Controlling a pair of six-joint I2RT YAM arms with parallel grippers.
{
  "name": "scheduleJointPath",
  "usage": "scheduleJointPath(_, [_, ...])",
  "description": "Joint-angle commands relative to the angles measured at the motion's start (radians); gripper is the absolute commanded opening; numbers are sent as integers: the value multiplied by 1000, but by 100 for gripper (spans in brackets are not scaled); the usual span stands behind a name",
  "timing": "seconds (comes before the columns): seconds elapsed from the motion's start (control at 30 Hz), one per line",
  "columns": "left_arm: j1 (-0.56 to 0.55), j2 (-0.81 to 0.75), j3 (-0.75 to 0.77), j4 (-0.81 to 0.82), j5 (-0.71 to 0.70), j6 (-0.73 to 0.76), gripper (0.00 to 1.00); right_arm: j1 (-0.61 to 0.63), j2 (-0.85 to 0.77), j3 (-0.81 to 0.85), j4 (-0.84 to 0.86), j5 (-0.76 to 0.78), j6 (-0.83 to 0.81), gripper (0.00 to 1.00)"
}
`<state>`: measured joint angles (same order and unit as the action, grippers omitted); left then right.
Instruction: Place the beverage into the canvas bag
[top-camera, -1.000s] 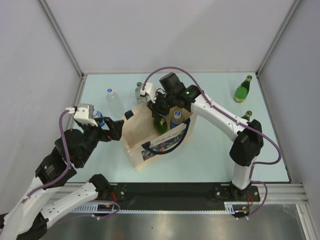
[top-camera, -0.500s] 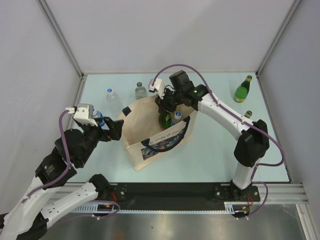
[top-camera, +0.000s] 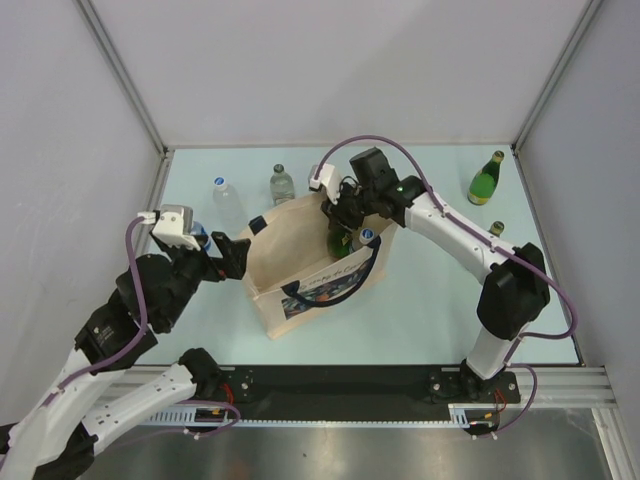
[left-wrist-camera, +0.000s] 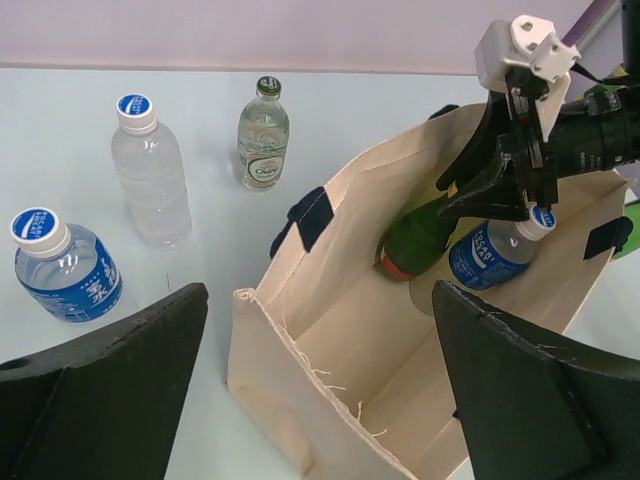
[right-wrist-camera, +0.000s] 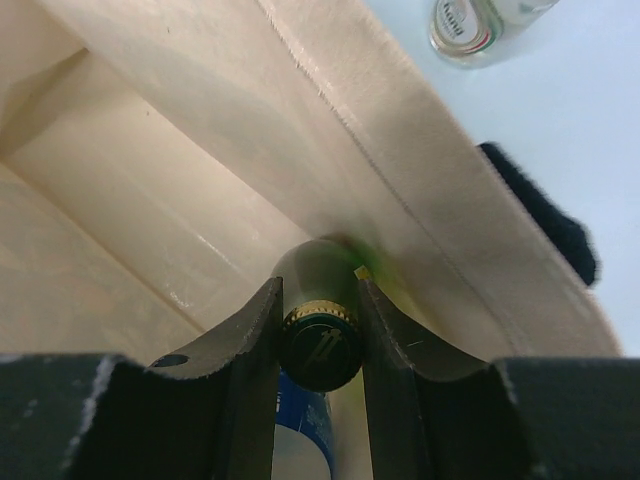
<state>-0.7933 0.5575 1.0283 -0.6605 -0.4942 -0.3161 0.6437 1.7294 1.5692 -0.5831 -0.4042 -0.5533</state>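
Since a second ago the right tool (top-camera: 343, 222) has shifted toward the counter's (top-camera: 420, 300) right edge and sunk lower into the bag's (top-camera: 280, 270) mouth, taking the green bottle (top-camera: 340, 243) with it. Its fingers are closed tight on that bottle's neck just under the cap; the right wrist view shows a dark cap with a gold mark like "11", gripped from both sides. The green bottle is inside the bag, leaning against its far wall, with a blue-label bottle (left-wrist-camera: 490, 255) beside it, its white lettering too small to read.

The left tool (left-wrist-camera: 315, 300) is wide open and holds nothing, hanging just off the bag's left side. The bag stands mid-counter, with its printed picture facing the near edge.

Toward the far left corner stand a blue water bottle (left-wrist-camera: 65, 265) with white characters on its label and a blue-printed cap, a clear bottle (left-wrist-camera: 150, 170) with a like cap, and a glass bottle (left-wrist-camera: 263, 135) with a green-script label I cannot read for sure. Near the far right corner stands a second green bottle (top-camera: 486, 180).
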Motion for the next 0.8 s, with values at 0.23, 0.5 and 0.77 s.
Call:
scheduleJointPath(0.23, [3,1,4,16,0,-11,100,19,-44,-34,88,27,4,7])
scheduleJointPath(0.5, [5,12,10,15,5,-11,100,10,-30,-34,68,27,6,33])
scheduleJointPath(0.77, [3,12,13,18,6,-12,100,14,-34,-17,19,-27,3,48])
